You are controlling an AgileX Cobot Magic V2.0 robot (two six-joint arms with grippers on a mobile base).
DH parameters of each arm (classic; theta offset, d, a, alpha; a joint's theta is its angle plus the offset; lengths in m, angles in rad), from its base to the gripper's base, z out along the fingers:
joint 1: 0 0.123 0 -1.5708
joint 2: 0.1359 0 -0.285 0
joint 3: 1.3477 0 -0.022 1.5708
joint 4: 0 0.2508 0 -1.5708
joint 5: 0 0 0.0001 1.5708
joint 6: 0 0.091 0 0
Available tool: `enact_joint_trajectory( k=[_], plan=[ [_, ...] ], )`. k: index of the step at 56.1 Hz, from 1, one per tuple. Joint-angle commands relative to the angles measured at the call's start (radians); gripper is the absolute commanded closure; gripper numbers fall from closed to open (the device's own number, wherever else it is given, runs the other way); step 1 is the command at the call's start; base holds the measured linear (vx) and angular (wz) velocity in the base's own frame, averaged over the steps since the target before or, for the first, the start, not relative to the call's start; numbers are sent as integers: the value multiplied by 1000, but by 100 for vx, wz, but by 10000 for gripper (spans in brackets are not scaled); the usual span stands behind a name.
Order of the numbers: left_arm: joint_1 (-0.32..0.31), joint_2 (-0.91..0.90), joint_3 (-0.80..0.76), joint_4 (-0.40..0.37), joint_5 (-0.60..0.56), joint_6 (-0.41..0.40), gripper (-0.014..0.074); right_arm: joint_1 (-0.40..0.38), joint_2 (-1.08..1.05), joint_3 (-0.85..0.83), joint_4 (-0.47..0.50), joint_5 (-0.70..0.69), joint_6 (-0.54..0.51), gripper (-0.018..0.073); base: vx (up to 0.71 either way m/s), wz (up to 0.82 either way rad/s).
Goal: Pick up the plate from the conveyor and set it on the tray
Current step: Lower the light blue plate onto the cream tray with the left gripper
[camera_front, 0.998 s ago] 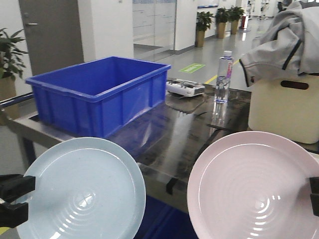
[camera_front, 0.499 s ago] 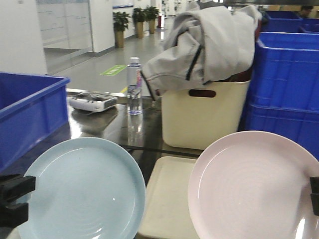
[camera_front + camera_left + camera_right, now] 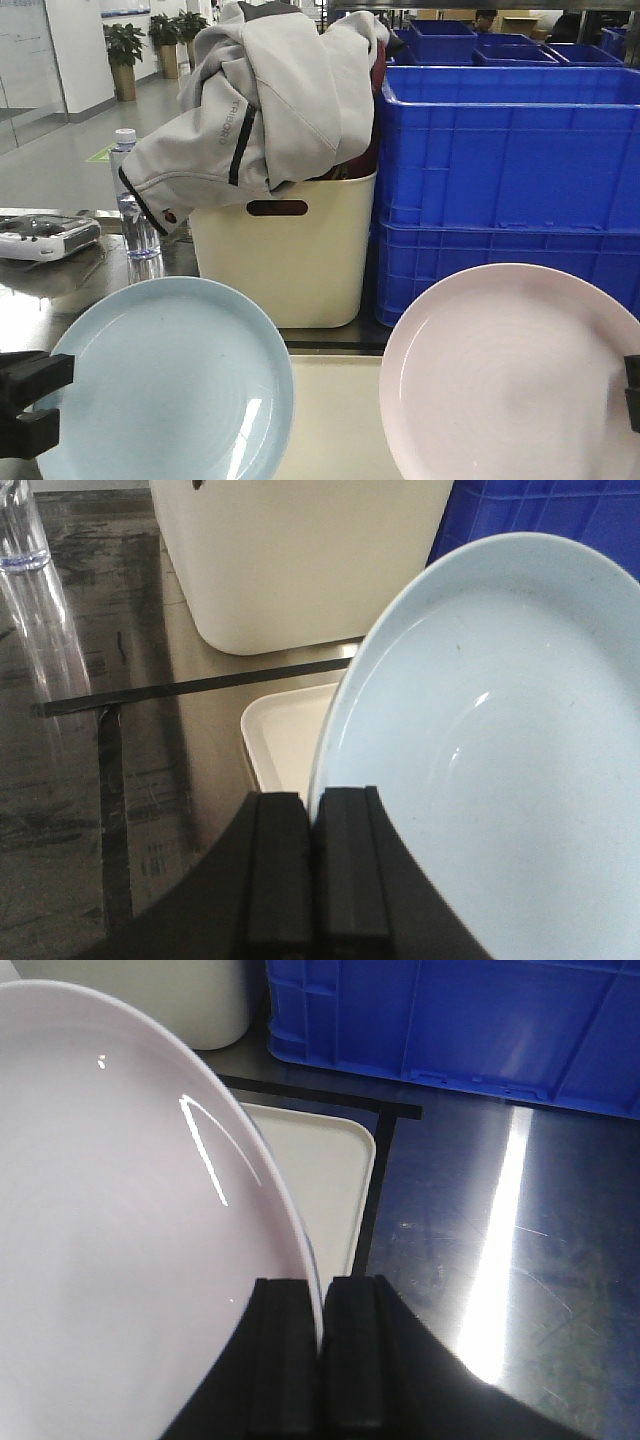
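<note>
Steel tabletop (image 3: 480, 1210), near edge: the view had swung to centre the tray (image 3: 335, 420) below both plates. Left gripper (image 3: 312, 810) clamped the blue plate (image 3: 170, 385) and right gripper (image 3: 322, 1295) the pink plate (image 3: 510, 380); placement likely next.

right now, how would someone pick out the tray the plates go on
Find the stacked blue crates and the tall cream bin beside them. On the steel table just in front lies the tray: same cream colour as the bin, but flat, low-rimmed, with rounded corners.

Tilted pale-blue plate (image 3: 165, 385) and pink plate (image 3: 510, 375) hang over the cream tray (image 3: 335, 420).
</note>
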Motion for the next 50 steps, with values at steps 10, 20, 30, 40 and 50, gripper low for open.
enact_joint_trajectory(
  k=[10, 20, 30, 40, 50],
  plan=[
    [-6, -12, -31, -14, -82, -3, 594, -3, -8, -25, -6, -80, -8, 568, 2, -2],
    [-6, -12, -31, -14, -82, -3, 594, -3, -8, -25, -6, -80, -8, 568, 0, 0],
    [-6, -12, -31, -14, -82, -3, 594, -3, -8, -25, -6, -80, -8, 568, 0, 0],
    [-6, -12, -31, -14, -82, -3, 594, -3, -8, -25, -6, -80, -9, 568, 0, 0],
    [-6, -12, -31, -14, -86, -3, 594, -3, -8, -25, -6, -82, -9, 568, 0, 0]
  ],
)
